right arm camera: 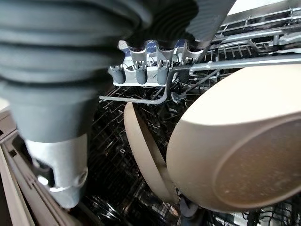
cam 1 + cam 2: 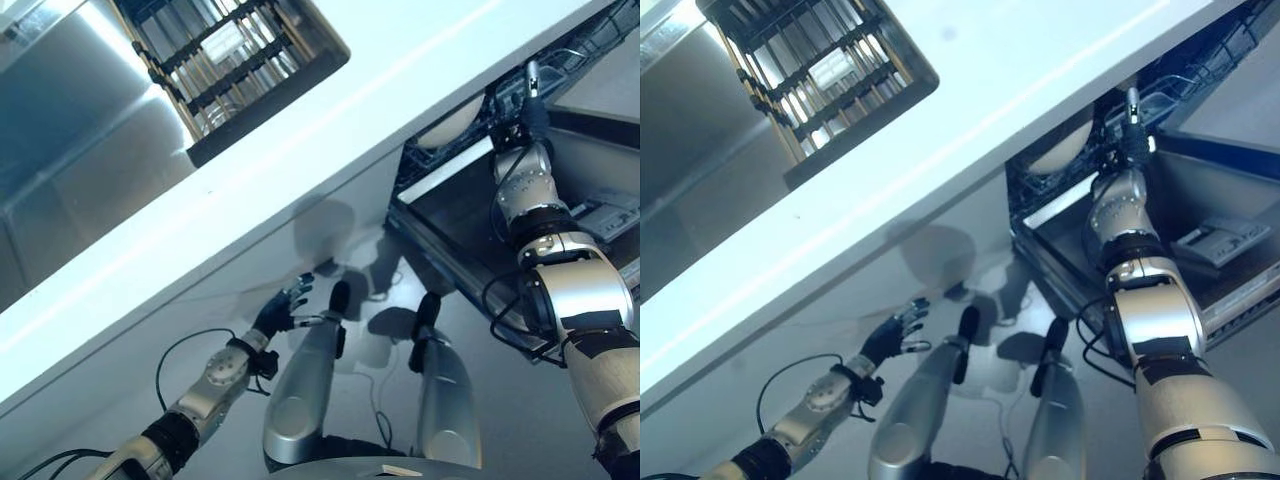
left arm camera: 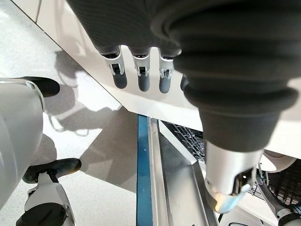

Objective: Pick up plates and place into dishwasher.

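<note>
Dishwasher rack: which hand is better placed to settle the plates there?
Right. The right hand is already at the rack beside two beige plates; the left hand hangs low, open, away from it.

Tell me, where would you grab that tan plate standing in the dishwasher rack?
By its top rim, coming from above. The plate stands on edge in the rack, next to a bowl, so probably only its thin upper edge is free for the right hand.

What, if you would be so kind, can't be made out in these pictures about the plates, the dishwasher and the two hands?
- Plates in the dishwasher rack: right wrist view; the picture's edges cut them off, so their number is unclear.
- Right hand: eye views; too small to tell whether it touches the rack.
- Dish rack on the counter: eye views; cut off at the top, so not all of it shows.
- Left hand: hangs open, low beside the counter.
</note>
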Available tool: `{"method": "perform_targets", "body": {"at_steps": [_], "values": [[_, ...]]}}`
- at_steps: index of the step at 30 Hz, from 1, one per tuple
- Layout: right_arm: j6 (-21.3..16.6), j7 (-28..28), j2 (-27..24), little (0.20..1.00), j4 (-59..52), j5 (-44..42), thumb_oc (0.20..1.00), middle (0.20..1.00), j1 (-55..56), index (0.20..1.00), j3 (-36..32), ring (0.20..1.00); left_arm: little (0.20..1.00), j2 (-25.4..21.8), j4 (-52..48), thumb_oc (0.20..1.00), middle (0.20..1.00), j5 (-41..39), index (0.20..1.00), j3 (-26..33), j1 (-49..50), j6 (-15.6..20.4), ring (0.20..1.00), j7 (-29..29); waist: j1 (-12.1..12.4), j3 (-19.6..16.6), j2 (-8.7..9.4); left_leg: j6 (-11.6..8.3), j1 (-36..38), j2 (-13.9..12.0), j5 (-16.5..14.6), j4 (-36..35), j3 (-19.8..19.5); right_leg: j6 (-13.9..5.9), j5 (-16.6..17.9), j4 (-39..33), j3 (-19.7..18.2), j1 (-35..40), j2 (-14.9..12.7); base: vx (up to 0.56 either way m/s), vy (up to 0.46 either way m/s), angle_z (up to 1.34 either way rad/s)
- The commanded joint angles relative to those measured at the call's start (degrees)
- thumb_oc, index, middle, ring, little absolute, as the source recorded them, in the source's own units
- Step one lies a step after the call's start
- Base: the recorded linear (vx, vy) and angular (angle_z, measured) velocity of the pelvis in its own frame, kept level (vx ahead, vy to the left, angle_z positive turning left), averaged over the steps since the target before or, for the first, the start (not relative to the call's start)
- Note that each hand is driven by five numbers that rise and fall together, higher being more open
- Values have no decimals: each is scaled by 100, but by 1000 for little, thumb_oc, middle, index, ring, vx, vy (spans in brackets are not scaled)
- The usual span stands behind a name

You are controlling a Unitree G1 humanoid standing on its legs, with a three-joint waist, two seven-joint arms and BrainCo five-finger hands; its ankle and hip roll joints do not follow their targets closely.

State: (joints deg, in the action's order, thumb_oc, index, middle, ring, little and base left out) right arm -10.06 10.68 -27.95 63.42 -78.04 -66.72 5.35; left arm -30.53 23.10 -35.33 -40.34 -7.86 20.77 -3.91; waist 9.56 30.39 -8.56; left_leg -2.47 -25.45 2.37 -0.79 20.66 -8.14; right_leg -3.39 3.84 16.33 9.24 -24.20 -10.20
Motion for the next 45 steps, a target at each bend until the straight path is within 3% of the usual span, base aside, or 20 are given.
{"method": "perform_targets", "body": {"at_steps": [1, 21, 26, 30, 36, 45], "values": [[-174, -340, -426, 1000, -346, -201, 1000, 1000, -572, 1000, 172, 1000, 1000, -318, -751, 1000, 1000, -170, 1000, 88, 235, 73, 1000, -117, 176, -59, -217, 144, -108, 30, 26, -225, 53, 73, -811, 430, 100, 362, 70, 6, -13, 5], [-93, -337, -707, 1000, -200, -438, 1000, 1000, -295, 1000, -58, 1000, 1000, -519, -795, 1000, 1000, -95, 1000, 252, 305, 153, 1000, -179, 200, -59, -54, 240, -129, 80, -70, -160, 66, 53, -790, 408, 30, 388, 118, -2, -6, 4], [-264, -361, -707, 1000, -337, -649, 1000, 1000, 154, 1000, -290, 1000, 1000, -528, -749, 1000, 1000, -197, 1000, 430, 325, 231, 1000, -136, 131, -59, 17, 283, -112, 91, -93, -153, 127, 13, -739, 364, -39, 424, 120, -3, -14, 0], [-354, -645, -636, 1000, -465, -1024, 1000, 1000, 487, 1000, -493, 1000, 1000, -522, -763, 1000, 1000, -124, 1000, 509, 301, 248, 1000, -106, 57, -59, 36, 310, -146, 81, -43, -184, 169, -23, -622, 290, -81, 386, 125, -20, -1, 1], [-547, -1517, -426, 1000, -957, -1789, 1000, 1000, 890, 1000, -645, 1000, 1000, -503, -703, 1000, 1000, -138, 1000, 542, 244, 232, 1000, -50, -54, -59, 91, 316, -217, 78, -29, -222, 256, -98, -473, 89, -156, 331, 121, -35, -3, -2], [-514, -1170, -506, 1000, -873, -1013, 1000, 1000, 1211, 1000, -643, 1000, 1000, -516, -642, 1000, 1000, -145, 1000, 645, 247, 363, 1000, -65, -120, -59, 173, 326, -196, 50, -3, -347, 315, -104, -387, -83, -194, 334, 171, -42, -5, -4]]}}
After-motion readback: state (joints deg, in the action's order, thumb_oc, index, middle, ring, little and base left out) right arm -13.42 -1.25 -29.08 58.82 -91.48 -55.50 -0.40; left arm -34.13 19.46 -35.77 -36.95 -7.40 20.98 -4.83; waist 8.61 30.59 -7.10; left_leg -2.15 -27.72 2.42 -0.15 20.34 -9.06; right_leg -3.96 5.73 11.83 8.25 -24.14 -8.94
